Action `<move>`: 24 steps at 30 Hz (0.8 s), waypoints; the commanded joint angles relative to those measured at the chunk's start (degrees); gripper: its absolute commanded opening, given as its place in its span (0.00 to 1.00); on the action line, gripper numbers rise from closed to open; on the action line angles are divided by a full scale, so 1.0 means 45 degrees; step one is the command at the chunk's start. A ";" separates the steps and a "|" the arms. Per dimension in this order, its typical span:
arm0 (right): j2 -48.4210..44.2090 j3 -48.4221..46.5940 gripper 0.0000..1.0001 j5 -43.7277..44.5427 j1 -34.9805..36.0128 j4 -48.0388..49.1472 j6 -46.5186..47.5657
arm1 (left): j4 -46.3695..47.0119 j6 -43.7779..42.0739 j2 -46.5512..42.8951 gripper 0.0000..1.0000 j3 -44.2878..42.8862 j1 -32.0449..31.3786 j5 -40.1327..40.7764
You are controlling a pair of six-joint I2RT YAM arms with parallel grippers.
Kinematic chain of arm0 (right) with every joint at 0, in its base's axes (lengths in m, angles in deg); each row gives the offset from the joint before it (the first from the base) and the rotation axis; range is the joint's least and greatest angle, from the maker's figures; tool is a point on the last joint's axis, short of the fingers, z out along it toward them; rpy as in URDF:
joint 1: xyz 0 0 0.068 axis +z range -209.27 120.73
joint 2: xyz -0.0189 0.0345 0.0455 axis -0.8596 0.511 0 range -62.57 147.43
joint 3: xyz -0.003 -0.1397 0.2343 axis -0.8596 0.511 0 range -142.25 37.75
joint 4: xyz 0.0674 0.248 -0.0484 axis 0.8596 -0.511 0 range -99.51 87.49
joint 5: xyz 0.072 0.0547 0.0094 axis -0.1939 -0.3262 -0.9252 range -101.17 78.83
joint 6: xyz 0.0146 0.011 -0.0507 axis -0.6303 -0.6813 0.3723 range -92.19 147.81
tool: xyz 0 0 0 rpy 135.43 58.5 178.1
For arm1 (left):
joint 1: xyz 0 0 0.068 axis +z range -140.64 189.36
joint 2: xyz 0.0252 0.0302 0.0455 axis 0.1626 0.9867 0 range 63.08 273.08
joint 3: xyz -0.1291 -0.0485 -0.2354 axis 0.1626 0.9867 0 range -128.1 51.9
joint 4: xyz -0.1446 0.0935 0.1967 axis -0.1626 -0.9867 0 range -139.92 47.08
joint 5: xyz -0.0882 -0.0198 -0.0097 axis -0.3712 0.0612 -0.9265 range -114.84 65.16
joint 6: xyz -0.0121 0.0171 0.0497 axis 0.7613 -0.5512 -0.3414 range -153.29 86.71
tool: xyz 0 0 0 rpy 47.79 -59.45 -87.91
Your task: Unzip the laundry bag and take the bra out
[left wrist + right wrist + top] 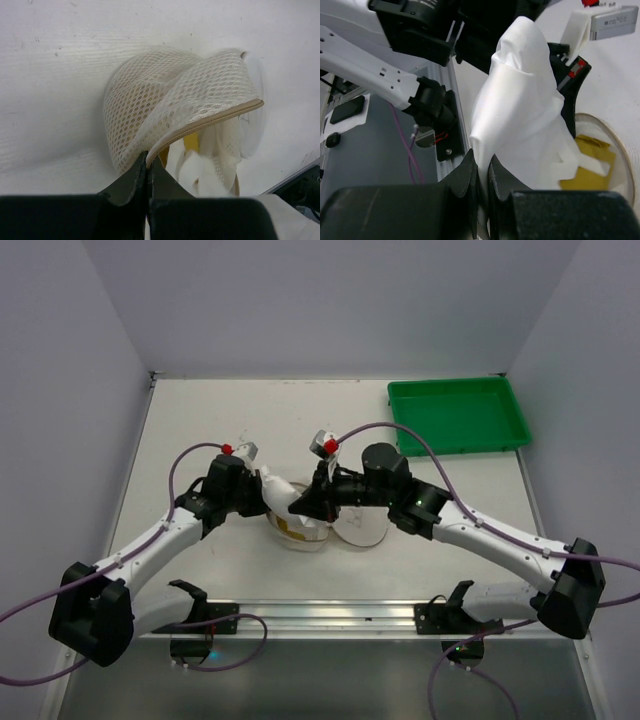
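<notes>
Right wrist view: right gripper (482, 161) pinches white fabric (520, 110).

no text or label can be read.

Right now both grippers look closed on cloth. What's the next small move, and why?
Probably draw the right gripper up and away from the laundry bag. It pinches white fabric, likely the bra, trailing out of the open mouth, while the left gripper is shut on the zip rim, anchoring the bag.
</notes>
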 commanded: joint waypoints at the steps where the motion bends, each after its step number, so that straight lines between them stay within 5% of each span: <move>1: -0.0610 0.0504 0.00 -0.2067 -0.0582 0.2104 -0.0278 | 0.0476 0.0250 0.0089 0.00 -0.0393 -0.0002 -0.0243; 14: -0.0887 -0.2422 0.00 0.6172 -0.6104 0.0431 0.1632 | 0.0047 -0.0120 -0.0049 0.00 -0.0471 0.0018 0.0244; 24: 0.3209 -0.5155 0.00 0.6764 -1.0658 0.0450 0.1907 | 0.0183 -0.0296 0.0127 0.00 -0.0608 0.0018 -0.0361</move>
